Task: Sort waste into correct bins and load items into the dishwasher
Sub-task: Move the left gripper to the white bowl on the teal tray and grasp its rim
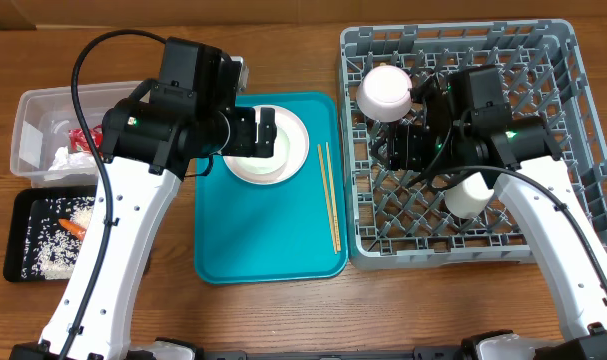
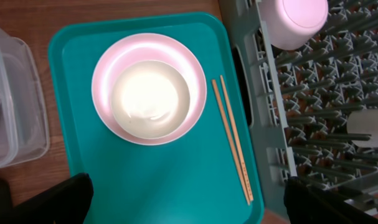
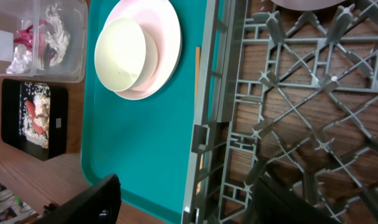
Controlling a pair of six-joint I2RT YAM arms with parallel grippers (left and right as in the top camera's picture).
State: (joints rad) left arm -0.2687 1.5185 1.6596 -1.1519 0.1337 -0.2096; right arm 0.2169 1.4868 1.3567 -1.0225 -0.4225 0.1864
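A pale pink plate (image 1: 299,140) with a white bowl (image 1: 259,168) on it sits at the back of the teal tray (image 1: 263,240). Wooden chopsticks (image 1: 330,195) lie along the tray's right side. My left gripper (image 1: 261,133) hovers over the plate, open and empty; its wrist view shows the plate (image 2: 108,68), bowl (image 2: 150,98) and chopsticks (image 2: 232,140) ahead of the fingers (image 2: 189,205). The grey rack (image 1: 453,250) holds an upturned white bowl (image 1: 385,92) and a white cup (image 1: 468,195). My right gripper (image 1: 408,140) is open and empty over the rack's left part (image 3: 195,202).
The clear tub (image 1: 28,130) at the left holds a red wrapper (image 1: 80,140) and white tissue (image 1: 63,158). The black tray (image 1: 13,235) in front of it holds rice scraps (image 1: 53,255) and a carrot piece (image 1: 73,228). The rack's left wall borders the teal tray.
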